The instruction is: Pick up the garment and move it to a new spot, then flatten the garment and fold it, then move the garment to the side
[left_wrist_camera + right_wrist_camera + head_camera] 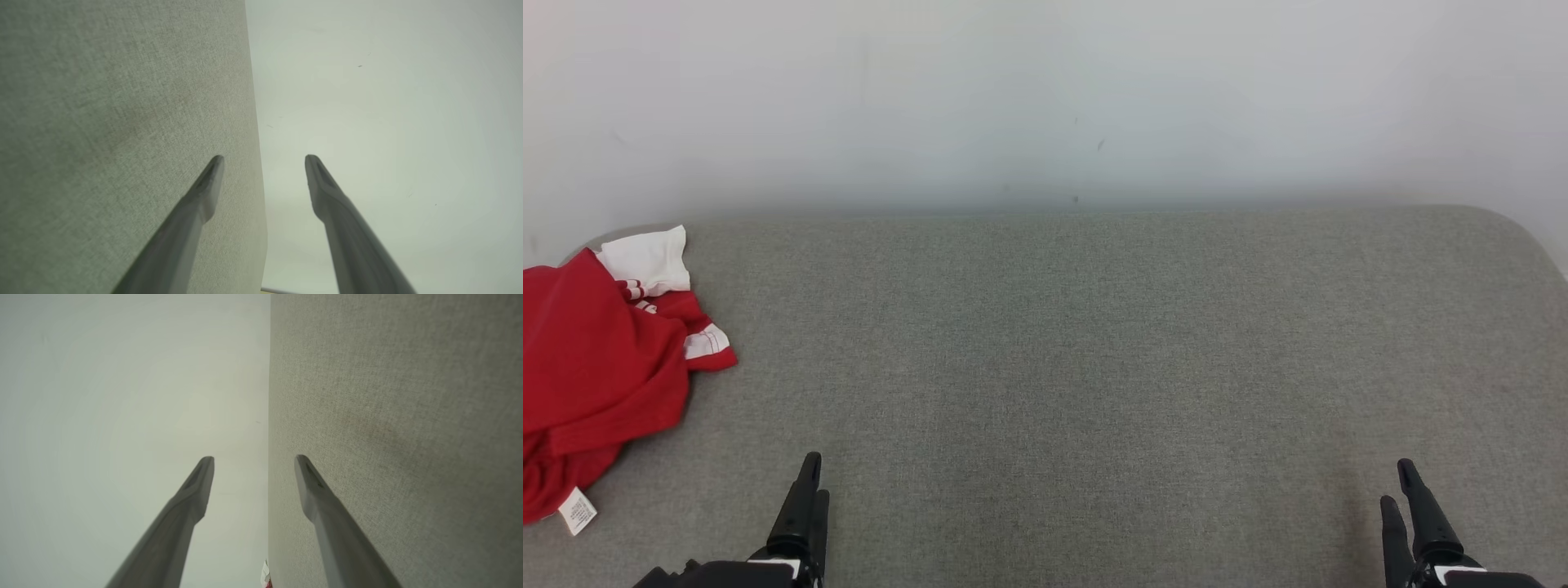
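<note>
A crumpled red garment (596, 367) with white trim lies at the left edge of the grey fabric surface (1094, 343). It sits up and left of the left gripper (815, 478), the nearer one. The right gripper (1396, 482) is well apart at lower right. Both jaws stand apart, empty. The heap's long axis runs top to bottom of the frame (white sleeve uppermost, label lowest).

This looks like a plain lab or test room: a broad worktop (1094, 343) covered in grey woven fabric, its corners rounded, stands flush against a plain white painted wall (1045, 90) at twelve o'clock, which carries small dark scuffs (1100, 144).
</note>
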You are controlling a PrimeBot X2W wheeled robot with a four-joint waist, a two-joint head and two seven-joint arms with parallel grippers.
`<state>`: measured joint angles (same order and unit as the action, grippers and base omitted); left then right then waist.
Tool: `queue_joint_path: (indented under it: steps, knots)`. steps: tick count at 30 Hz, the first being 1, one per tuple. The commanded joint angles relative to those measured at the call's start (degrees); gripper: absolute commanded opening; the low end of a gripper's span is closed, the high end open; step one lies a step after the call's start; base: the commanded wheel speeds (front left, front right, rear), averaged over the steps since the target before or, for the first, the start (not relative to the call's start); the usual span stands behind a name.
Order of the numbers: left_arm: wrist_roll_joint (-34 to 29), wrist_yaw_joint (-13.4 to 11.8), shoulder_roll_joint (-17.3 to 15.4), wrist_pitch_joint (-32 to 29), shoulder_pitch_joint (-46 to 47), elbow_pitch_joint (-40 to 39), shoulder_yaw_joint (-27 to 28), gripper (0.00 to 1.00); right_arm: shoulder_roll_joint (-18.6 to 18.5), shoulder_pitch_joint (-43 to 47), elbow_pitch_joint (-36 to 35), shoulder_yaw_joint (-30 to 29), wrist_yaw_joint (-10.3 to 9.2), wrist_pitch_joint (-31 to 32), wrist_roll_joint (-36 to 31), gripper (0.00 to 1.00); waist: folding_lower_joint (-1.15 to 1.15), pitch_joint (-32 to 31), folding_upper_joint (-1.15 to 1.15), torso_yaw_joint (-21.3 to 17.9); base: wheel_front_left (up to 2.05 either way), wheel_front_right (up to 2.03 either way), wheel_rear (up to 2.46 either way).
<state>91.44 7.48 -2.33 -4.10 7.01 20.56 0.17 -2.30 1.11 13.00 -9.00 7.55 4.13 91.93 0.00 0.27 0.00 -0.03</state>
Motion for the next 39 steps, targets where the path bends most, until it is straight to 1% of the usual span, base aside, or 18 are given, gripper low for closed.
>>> queue_joint_path:
  steps: [1,9,16,19,25,26,33,39]
  knots:
    - [-1.6,0.0,-0.2,0.8,0.1,-1.6,0.1,1.0,-0.3,-0.9,-0.7,0.9,-0.01,-0.8,-1.6,1.0,0.0,0.0,0.0,0.0,0.0,0.0,0.0]
    - [-6.7,0.0,-0.2,2.8,-1.0,-2.9,1.1,1.0,-0.4,-1.0,-1.0,3.3,-0.02,-2.9,-7.7,1.0,0.0,0.1,0.0,-0.1,0.0,0.0,0.0]
    - [-14.2,0.0,-0.3,4.5,-1.8,-4.0,2.6,1.0,-0.4,-0.9,-1.4,5.0,-0.02,-4.5,-15.2,1.0,0.0,0.2,0.0,-0.1,0.0,0.0,0.0]
    - [-17.5,-0.5,-0.3,5.2,-2.1,-4.8,3.2,1.0,-0.4,-1.0,-1.8,5.6,-0.03,-5.2,-18.8,1.0,0.0,0.2,0.0,-0.2,0.0,0.0,0.0]
    - [-24.2,-2.0,-0.3,6.5,-3.0,-6.7,3.0,1.0,-0.4,-1.2,-2.2,6.9,-0.03,-6.5,-26.3,1.0,0.0,0.3,0.0,-0.3,0.0,0.0,0.0]
    - [-24.2,-2.0,-0.3,6.5,-3.0,-6.7,3.0,1.0,-0.4,-1.2,-2.2,6.9,-0.03,-6.5,-26.3,1.0,0.0,0.3,0.0,-0.3,0.0,0.0,0.0]
    - [-33.2,-4.3,-0.4,7.9,-3.8,-9.1,1.7,1.0,-0.5,-1.6,-2.6,8.0,-0.04,-8.0,-35.0,1.0,0.0,0.4,0.0,-0.3,0.0,0.0,0.0]
    - [-39.7,-5.7,-0.4,9.1,-4.3,-10.7,1.0,1.0,-0.5,-1.7,-2.7,8.4,-0.04,-9.1,-41.1,1.0,0.0,0.5,0.0,-0.3,0.0,0.0,0.0]
